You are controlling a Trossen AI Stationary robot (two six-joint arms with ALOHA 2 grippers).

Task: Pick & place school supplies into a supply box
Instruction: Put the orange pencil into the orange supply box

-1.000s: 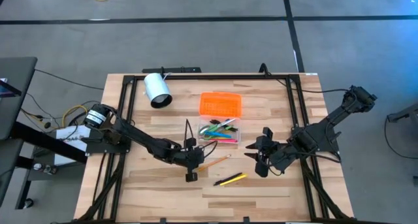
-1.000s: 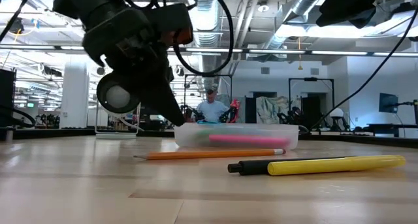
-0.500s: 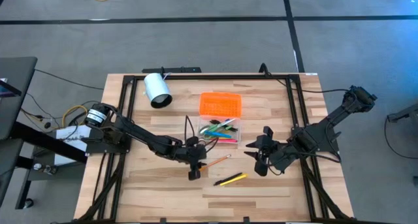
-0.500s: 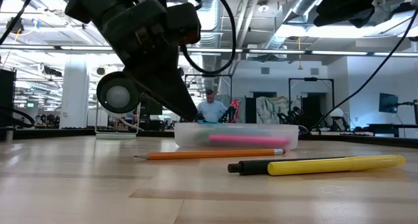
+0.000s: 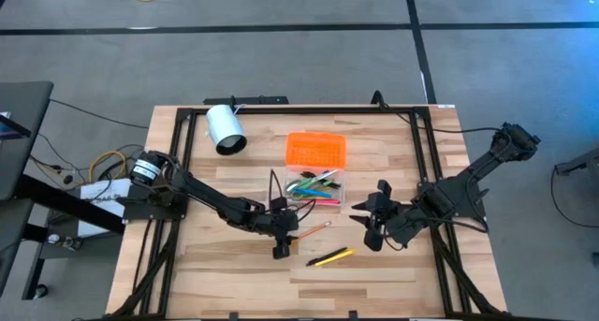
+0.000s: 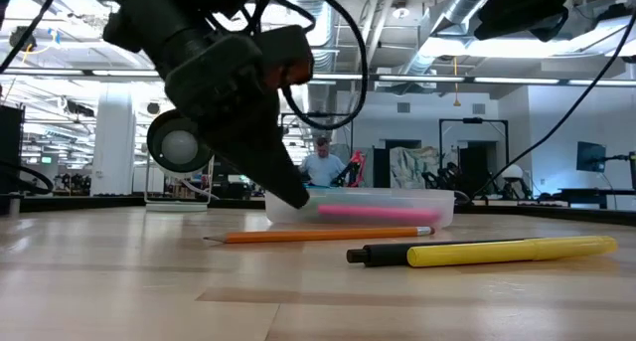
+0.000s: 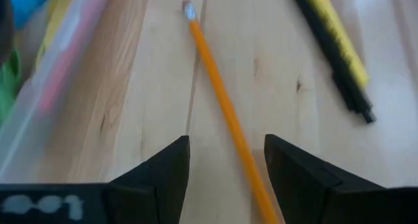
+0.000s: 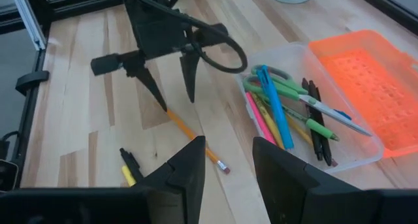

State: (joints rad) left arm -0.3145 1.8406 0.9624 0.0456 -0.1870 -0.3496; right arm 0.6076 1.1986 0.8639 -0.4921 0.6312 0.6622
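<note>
Left wrist view: left gripper point(image 7: 225, 162), jaws open, straddles orange pencil point(image 7: 222, 103) on bench; best lowered centred before closing. Right gripper point(image 5: 371, 226) waits, open.

Bright even overhead light; soft shadows, left wrist view blurred close-up

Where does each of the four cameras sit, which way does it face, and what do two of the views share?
High view: above the table, looking straight down; both arms show, left gripper over the orange pencil.
Low view: at table-top height, looking level; both arms come from above.
Left wrist view: on the left wrist, facing the pencil between its open fingers.
Right wrist view: on the right wrist, facing the supply box.
All four views share the pencil.
</note>
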